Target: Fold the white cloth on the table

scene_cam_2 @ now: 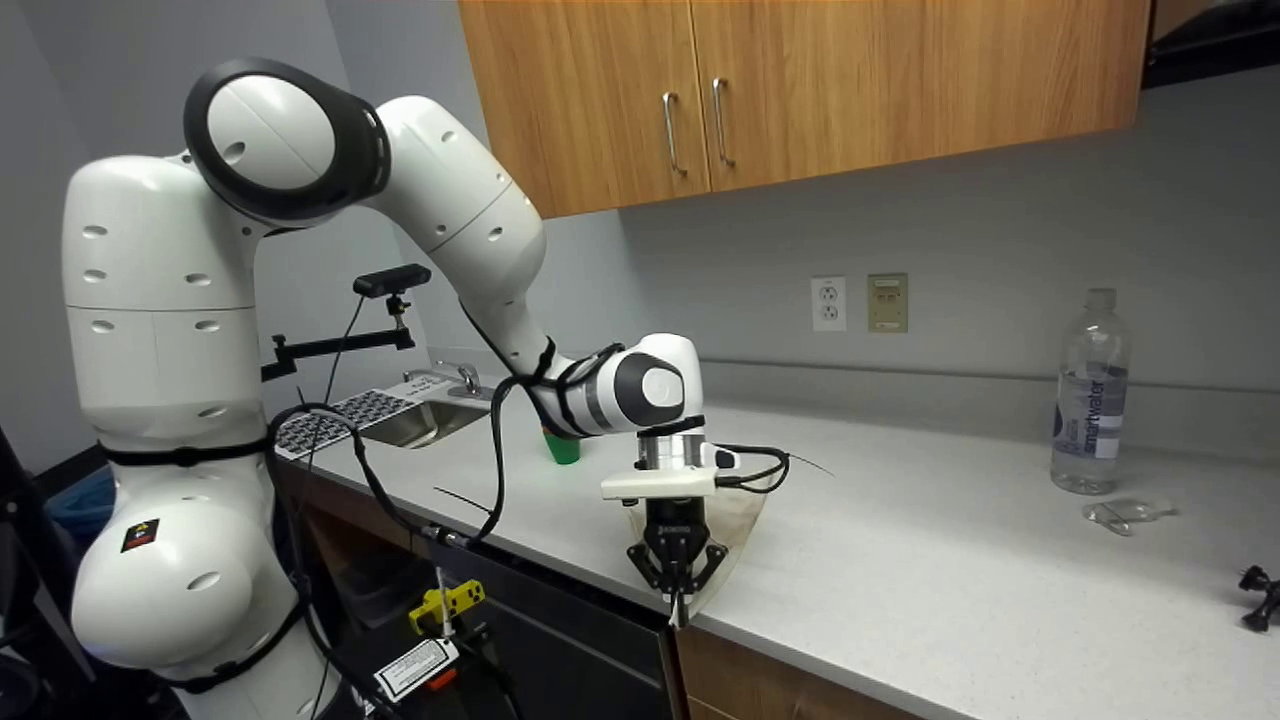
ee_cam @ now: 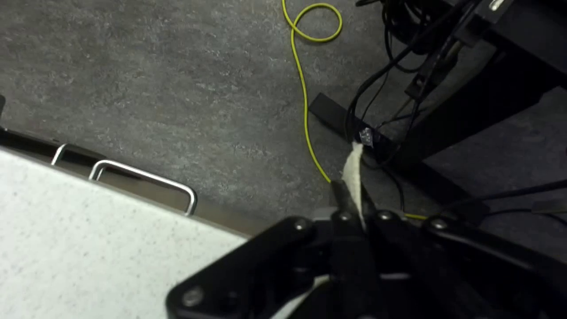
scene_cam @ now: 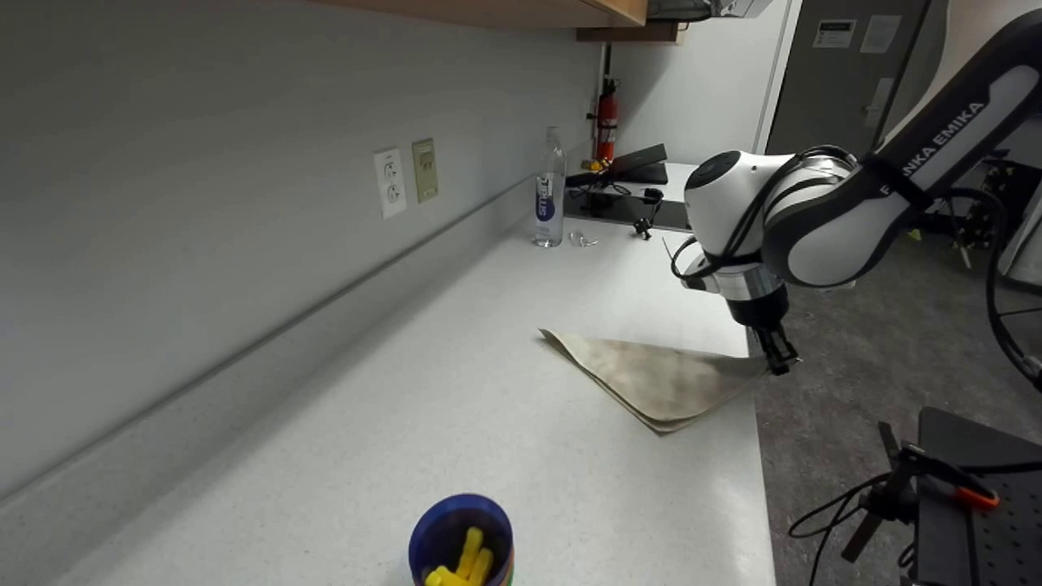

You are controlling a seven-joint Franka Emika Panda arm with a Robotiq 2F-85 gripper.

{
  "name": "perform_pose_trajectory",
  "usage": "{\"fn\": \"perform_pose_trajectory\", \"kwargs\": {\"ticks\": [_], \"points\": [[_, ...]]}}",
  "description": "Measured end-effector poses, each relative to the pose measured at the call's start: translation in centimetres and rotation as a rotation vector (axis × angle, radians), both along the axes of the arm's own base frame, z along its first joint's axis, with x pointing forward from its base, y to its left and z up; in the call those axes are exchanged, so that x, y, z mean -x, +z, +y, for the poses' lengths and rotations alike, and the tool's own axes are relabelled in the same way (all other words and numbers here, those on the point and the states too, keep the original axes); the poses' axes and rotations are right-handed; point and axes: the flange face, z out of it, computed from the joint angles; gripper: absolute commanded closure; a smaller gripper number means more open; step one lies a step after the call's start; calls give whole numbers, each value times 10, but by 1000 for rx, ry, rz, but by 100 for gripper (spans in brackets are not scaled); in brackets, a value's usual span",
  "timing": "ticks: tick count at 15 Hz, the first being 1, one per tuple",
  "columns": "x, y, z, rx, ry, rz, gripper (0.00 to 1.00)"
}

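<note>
The off-white cloth [scene_cam: 659, 378] lies on the white counter [scene_cam: 391, 423], folded over in a roughly triangular shape, with doubled edges at its near corner. Its right corner reaches the counter's front edge. My gripper [scene_cam: 783, 365] is shut on that corner at the front edge. In an exterior view my gripper [scene_cam_2: 679, 603] points down, with the cloth [scene_cam_2: 738, 520] partly hidden behind it. In the wrist view a tip of cloth [ee_cam: 353, 170] sticks out between the closed fingers [ee_cam: 351, 188]; the rest of the cloth is mostly hidden by the gripper.
A blue cup [scene_cam: 461, 521] with yellow pieces stands at the near end of the counter. A water bottle [scene_cam: 550, 191] stands near the wall, with a small clear object [scene_cam_2: 1128, 514] beside it. Drawer handles [ee_cam: 144, 175] project below the front edge. A sink [scene_cam_2: 425, 423] is at the far end.
</note>
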Motion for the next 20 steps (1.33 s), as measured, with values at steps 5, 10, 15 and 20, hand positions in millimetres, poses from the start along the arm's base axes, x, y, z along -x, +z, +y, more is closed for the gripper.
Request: {"fn": "perform_pose_trajectory", "kwargs": {"ticks": [5,10,15,20], "points": [[-7,35,1,42,39,-30,99],[-55,77,17,38,86,-143,99],[-102,62,52,1,146,-178,99],[-139,44,82,-16,175,-227,99]]}}
